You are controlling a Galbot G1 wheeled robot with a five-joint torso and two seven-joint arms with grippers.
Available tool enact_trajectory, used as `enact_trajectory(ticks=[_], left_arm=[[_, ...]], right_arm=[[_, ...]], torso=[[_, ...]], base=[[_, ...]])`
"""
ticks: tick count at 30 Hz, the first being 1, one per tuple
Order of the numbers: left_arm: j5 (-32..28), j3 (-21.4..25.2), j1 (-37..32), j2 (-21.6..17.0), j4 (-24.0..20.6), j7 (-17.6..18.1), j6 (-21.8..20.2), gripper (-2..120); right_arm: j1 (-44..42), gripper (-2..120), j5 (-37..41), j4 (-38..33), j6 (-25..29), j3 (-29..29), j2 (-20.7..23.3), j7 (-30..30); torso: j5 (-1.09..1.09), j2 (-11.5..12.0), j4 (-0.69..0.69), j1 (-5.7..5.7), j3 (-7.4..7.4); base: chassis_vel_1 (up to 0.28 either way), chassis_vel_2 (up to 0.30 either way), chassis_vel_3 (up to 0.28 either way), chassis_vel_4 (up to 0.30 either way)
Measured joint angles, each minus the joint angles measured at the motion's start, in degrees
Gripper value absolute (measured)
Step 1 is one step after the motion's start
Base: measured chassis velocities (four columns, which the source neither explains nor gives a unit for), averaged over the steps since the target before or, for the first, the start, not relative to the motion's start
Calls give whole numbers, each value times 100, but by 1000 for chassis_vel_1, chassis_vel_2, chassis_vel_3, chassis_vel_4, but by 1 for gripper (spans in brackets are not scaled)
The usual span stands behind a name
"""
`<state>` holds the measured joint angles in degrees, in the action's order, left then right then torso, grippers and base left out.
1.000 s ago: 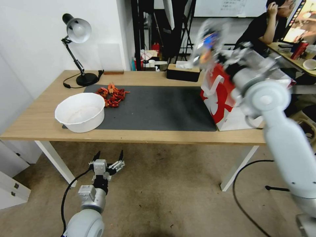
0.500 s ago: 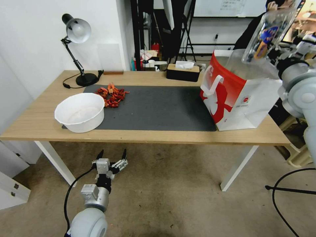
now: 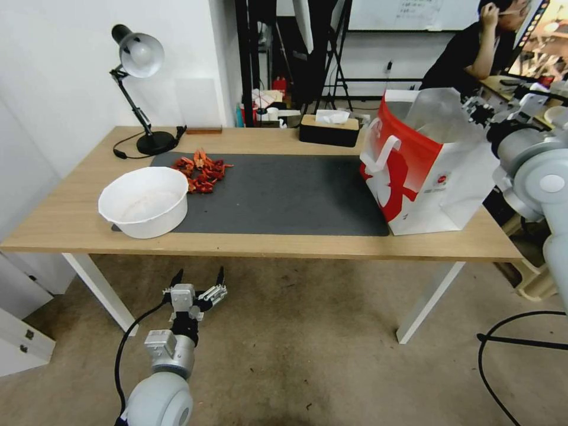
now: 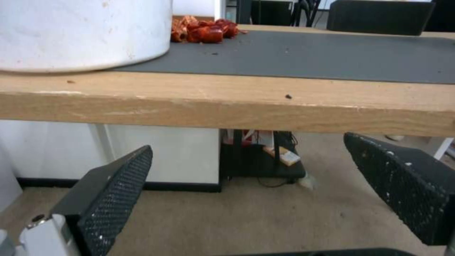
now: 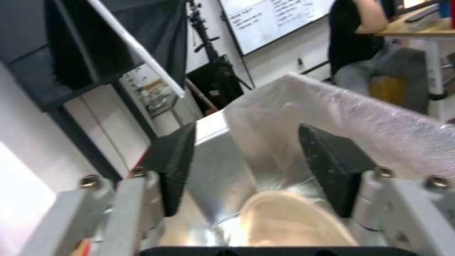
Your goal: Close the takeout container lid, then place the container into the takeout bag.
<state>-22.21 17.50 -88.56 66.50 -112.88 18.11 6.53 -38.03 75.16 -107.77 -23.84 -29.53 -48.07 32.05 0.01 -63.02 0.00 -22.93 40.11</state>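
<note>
The takeout bag (image 3: 426, 177), red and white with white strap handles, stands open on the table's right end. My right gripper (image 3: 482, 111) is at the bag's far right top edge, by the translucent liner (image 5: 332, 110). In the right wrist view the right gripper (image 5: 246, 135) is open with nothing between its black pads; the bag's silvery inside lies beyond them. The takeout container and its lid are hidden. My left gripper (image 3: 198, 279) hangs open below the table's front edge, its fingers (image 4: 113, 199) spread wide and empty.
A white bowl (image 3: 144, 201) sits at the left of the dark mat (image 3: 284, 195), with a pile of red pieces (image 3: 201, 168) behind it. A desk lamp (image 3: 139, 89) and a black tissue box (image 3: 329, 130) stand along the back edge.
Half a second ago the right gripper held the clear container high above the bag. Now it is lower at the bag's rim, open, and the container is out of sight. The left arm stayed put.
</note>
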Motion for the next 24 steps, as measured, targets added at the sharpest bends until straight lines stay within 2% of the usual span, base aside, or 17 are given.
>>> enact_trajectory(ticks=[2,3,5,6,8,9,10,11,13,15,17,18,21,22,24], left_arm=[[0,1,-6,0,-19,-9,-2,100],[0,1,-6,0,-19,-9,-2,100],[0,13,-28,-1,-41,-28,-3,100],[0,26,-50,-1,-59,-40,-2,100],[0,26,-50,-1,-59,-40,-2,100],[-3,53,-86,5,-83,-67,11,100],[-3,53,-86,5,-83,-67,11,100],[-9,79,-102,9,-87,-96,33,100],[-12,128,-129,27,-87,-163,106,100],[-12,138,-140,33,-87,-181,118,100],[-14,157,-182,55,-87,-252,144,100],[-14,157,-182,55,-87,-252,144,100],[-12,157,-215,123,-93,-319,217,100],[-12,157,-215,123,-93,-319,217,100],[-10,137,-209,159,-67,-408,374,100]], right_arm=[[-131,68,-112,-126,95,-28,11,-216],[-131,68,-112,-126,95,-28,11,-216],[-354,77,-469,-307,300,-55,63,-568],[-713,83,-938,-536,575,-97,158,-1084],[-713,83,-938,-536,575,-97,158,-1084],[-1283,92,-1501,-881,930,-116,271,-1697],[-1283,92,-1501,-881,930,-116,271,-1697],[-1592,98,-1791,-1104,1091,-115,296,-1886],[-2165,100,-2284,-1496,1352,-126,262,-2027],[-2389,100,-2488,-1620,1433,-153,220,-2055],[-3104,100,-3092,-1911,1708,-234,32,-2137],[-3104,100,-3092,-1911,1708,-234,32,-2137],[-4373,100,-4180,-2203,2548,-350,-466,-2305],[-4373,100,-4180,-2203,2548,-350,-466,-2305],[-4906,100,-4652,-2249,2901,-371,-732,-2301]], torso=[[-1,0,1,0,0],[-1,0,1,0,0],[-1,0,1,0,0],[-2,0,1,0,-1],[-2,0,1,0,-1],[1,-1,-3,1,-1],[1,-1,-3,1,-1],[-1,-1,-1,1,-1],[-2,-1,1,1,-1],[-2,-1,2,1,-1],[-1,-2,1,1,-1],[-1,-2,1,1,-1],[-1,-2,-2,1,-1],[-1,-2,-2,1,-1],[-2,-2,1,1,-2]], base=[[0,0,0,0],[0,0,0,0],[0,0,0,0],[0,0,0,0],[0,0,0,0],[0,0,0,0],[0,0,0,0],[0,0,0,0],[0,0,0,0],[0,0,0,0],[0,0,0,0],[0,0,0,0],[0,0,0,0],[0,0,0,0],[0,0,0,0]])
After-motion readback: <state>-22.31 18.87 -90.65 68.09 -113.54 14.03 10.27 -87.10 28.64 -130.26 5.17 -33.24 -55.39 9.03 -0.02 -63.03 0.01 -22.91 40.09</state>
